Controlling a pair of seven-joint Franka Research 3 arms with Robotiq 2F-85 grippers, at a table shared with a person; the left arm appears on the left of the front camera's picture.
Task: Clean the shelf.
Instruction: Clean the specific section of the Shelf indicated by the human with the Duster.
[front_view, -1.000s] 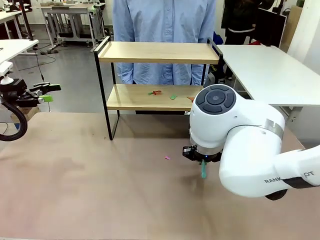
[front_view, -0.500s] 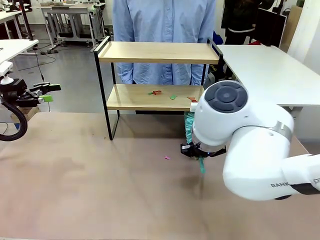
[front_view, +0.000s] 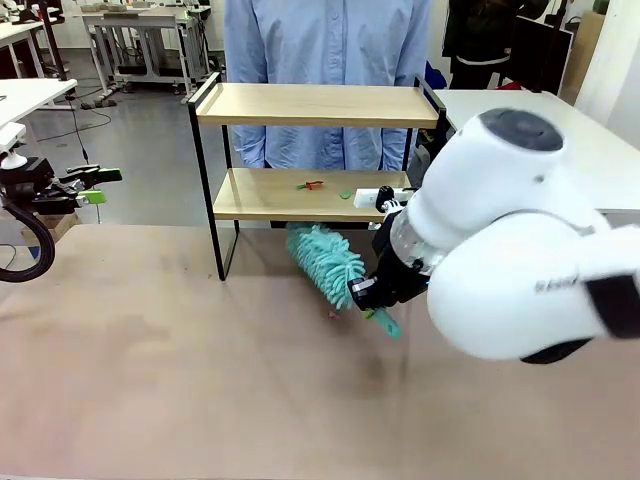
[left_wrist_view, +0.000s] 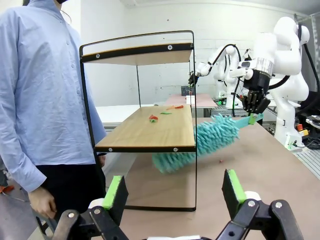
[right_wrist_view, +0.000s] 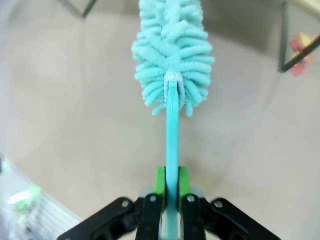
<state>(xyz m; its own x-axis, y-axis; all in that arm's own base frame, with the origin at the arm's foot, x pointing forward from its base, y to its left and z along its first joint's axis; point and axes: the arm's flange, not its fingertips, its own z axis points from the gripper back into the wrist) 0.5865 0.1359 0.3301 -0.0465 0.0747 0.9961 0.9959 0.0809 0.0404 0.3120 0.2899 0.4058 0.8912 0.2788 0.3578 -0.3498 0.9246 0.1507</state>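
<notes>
The shelf (front_view: 315, 104) stands at upper centre on the far edge of the brownish table (front_view: 150, 370), with small scraps (front_view: 313, 185) on its lower board. Right of centre, the right pincer (right_wrist_view: 171, 182) pinches a teal duster (front_view: 322, 262) by its handle. At the left edge the left pincer (left_wrist_view: 175, 192) hangs spread. Behind them are a grey floor (front_view: 150, 150) and a white table (front_view: 540, 140).

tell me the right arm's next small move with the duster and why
Probably raise the duster a little and push its head onto the lower board. The right fingers are shut on its handle, its head hangs in front of the shelf just under that board's edge, and a red scrap and green scrap lie on the board.
</notes>
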